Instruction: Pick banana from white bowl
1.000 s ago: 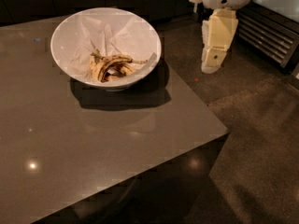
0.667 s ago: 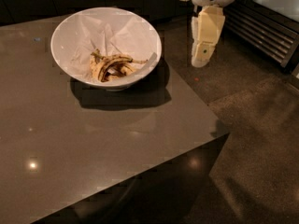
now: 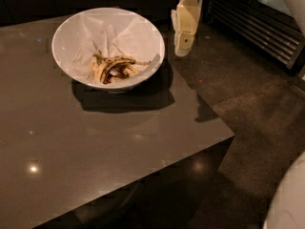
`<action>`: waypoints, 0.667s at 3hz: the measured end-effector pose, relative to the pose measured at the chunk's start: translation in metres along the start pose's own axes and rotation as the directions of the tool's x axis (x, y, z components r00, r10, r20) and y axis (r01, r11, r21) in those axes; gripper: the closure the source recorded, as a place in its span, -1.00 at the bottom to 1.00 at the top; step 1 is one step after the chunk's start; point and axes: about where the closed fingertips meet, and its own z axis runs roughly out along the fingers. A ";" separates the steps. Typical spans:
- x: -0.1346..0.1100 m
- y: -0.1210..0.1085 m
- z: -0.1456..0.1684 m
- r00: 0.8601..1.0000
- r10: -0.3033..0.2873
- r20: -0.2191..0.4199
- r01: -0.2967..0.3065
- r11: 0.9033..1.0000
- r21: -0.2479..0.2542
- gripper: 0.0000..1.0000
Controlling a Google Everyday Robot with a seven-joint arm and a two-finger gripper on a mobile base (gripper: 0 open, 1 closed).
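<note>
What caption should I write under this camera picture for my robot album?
Robot's gripper hangs beside a white bowl on the table, brown-streaked banana peels lying inside.

Single camera, set high, looks steeply down across the worktop [image 3: 95, 166] at moderate range. White bowl [image 3: 64, 51] sits upper left; end effector [image 3: 183, 50] hangs near the top edge, right of it.

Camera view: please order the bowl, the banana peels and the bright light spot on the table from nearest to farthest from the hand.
The hand hangs at the top, right of the table.
1. Bowl: its right rim is just left of the hand.
2. Banana peels: inside the bowl, farther left.
3. Light spot: on the table's near left part.
</note>
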 end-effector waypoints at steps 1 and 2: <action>-0.004 -0.009 0.000 1.000 -0.001 0.014 0.000 0.999 0.035 -1.00; -0.016 -0.027 0.008 0.999 -0.033 0.023 0.031 0.998 0.057 -1.00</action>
